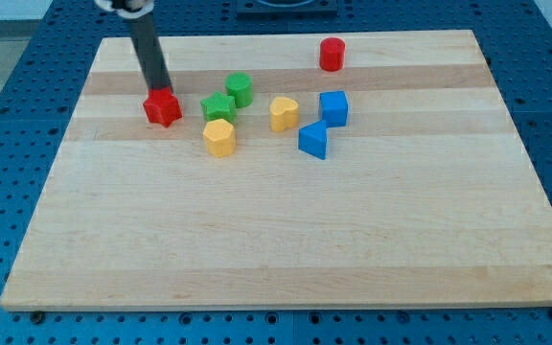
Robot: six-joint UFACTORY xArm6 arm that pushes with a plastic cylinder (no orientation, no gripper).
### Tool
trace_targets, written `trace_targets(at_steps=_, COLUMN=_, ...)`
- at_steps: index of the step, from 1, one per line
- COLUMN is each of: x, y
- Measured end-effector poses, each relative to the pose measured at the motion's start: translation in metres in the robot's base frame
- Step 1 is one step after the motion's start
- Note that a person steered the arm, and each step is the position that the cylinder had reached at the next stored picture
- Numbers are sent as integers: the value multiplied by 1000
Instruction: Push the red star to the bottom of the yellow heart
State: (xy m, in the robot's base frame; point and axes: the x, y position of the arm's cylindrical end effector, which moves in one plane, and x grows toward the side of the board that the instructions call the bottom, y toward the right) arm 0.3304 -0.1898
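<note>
The red star (162, 108) lies on the wooden board at the view's upper left. My tip (160, 89) sits at the star's top edge, touching or nearly touching it, with the dark rod rising up and to the left. The yellow heart (283, 113) lies to the star's right, near the board's upper middle. A green star (218, 105) and a yellow hexagon (218, 138) lie between the red star and the heart.
A green cylinder (239, 89) stands just above the green star. A blue cube (333, 107) and a blue wedge-shaped block (313, 140) lie right of the heart. A red cylinder (331, 54) stands near the board's top edge (286, 34).
</note>
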Motion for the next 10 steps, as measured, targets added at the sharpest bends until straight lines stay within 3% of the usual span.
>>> trace_targets(at_steps=3, x=65, y=-37)
trace_targets(at_steps=5, x=51, y=-59)
trace_targets(at_steps=7, x=21, y=-26)
trace_targets(at_steps=10, x=33, y=21)
